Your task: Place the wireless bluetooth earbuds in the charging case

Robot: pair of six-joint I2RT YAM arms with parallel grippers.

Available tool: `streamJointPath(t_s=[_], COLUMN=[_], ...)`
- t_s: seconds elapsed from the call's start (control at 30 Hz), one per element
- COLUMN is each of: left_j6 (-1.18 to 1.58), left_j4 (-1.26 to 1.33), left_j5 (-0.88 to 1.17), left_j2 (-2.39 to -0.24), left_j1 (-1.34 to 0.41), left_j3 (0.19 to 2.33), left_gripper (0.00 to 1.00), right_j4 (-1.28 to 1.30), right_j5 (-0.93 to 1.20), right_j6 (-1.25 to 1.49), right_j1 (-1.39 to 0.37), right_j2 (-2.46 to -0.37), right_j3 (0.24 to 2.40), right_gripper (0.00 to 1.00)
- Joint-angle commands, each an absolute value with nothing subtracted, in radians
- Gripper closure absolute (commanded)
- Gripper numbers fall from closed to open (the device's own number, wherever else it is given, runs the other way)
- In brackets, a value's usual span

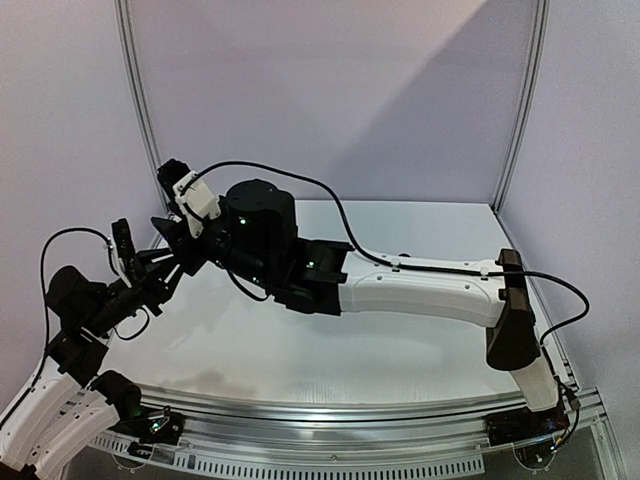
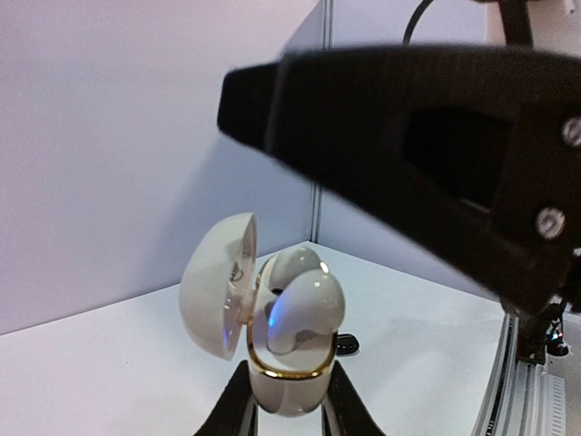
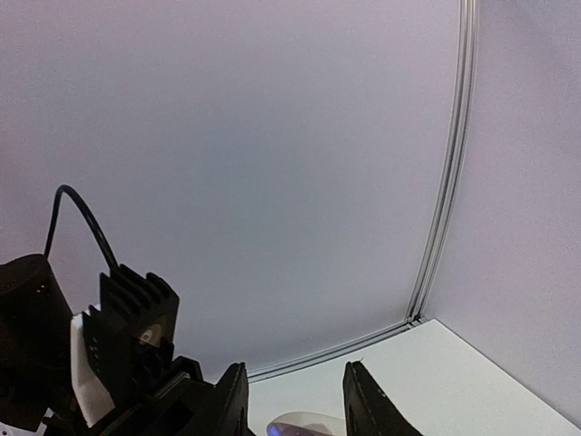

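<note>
Pale lavender walls (image 1: 350, 100) and aluminium posts around a white table (image 1: 400, 350). Reaching across it from the right towards the far left corner, the long right arm (image 1: 430, 290). Folded at the left edge, the left arm (image 1: 80, 300), with both wrists close together there.

In the left wrist view, left gripper (image 2: 290, 413) clamped on the base of the white charging case (image 2: 286, 391), one finger on each side. Case upright and seemingly raised off the table, gold-rimmed mouth up, lid (image 2: 213, 291) swung open to the left. Just above it, large and blurred, a black finger (image 2: 408, 163) of the other arm.

In the right wrist view, right gripper (image 3: 292, 386) spread, white table showing between the fingers and nothing pinched. Low in the gap, a pale rounded shape (image 3: 304, 424), too little of it in view to name.

Two white earbuds in the case. Rear earbud (image 2: 295, 263) deep in its well. Front earbud (image 2: 304, 309) riding high, glossy back above the rim, blue glow at its left. Behind the case on the table, a small dark object (image 2: 345, 344), too small to identify.

Likely step: seating that front earbud.
- Keep the left clamp firm and the case level.
- Lower one right fingertip onto the bud's crown.
- Press lightly, straight down into the well, never sideways.
- Stay clear of the open lid and its hinge.
- Stop once the bud sits as low as its neighbour.
</note>
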State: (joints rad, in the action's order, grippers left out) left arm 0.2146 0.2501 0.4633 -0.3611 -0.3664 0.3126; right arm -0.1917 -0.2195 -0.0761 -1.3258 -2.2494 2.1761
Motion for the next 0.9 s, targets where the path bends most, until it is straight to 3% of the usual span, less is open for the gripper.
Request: streamJointPath(t_s=[0.0, 0.2, 0.43, 0.87], left_j6=[0.224, 0.229, 0.209, 0.171], left_j4=[0.272, 0.272, 0.270, 0.276], left_j5=[0.466, 0.468, 0.466, 0.481], left_j2=[-0.377, -0.380, -0.382, -0.382], left_j1=[-0.372, -0.370, -0.367, -0.367], left_j3=[0.301, 0.301, 0.301, 0.298], left_gripper=[1.00, 1.00, 1.00, 1.00], right_j4=[-0.171, -0.157, 0.081, 0.125], right_j5=[-0.129, -0.088, -0.121, -0.180], right_j6=[-0.050, -0.014, 0.007, 0.101], right_j1=[-1.321, -1.323, -1.323, -1.321], right_j2=[-2.170, -2.151, -2.128, -2.115], right_j3=[2.212, 2.212, 2.209, 2.139], right_gripper=[0.64, 0.65, 0.86, 0.90])
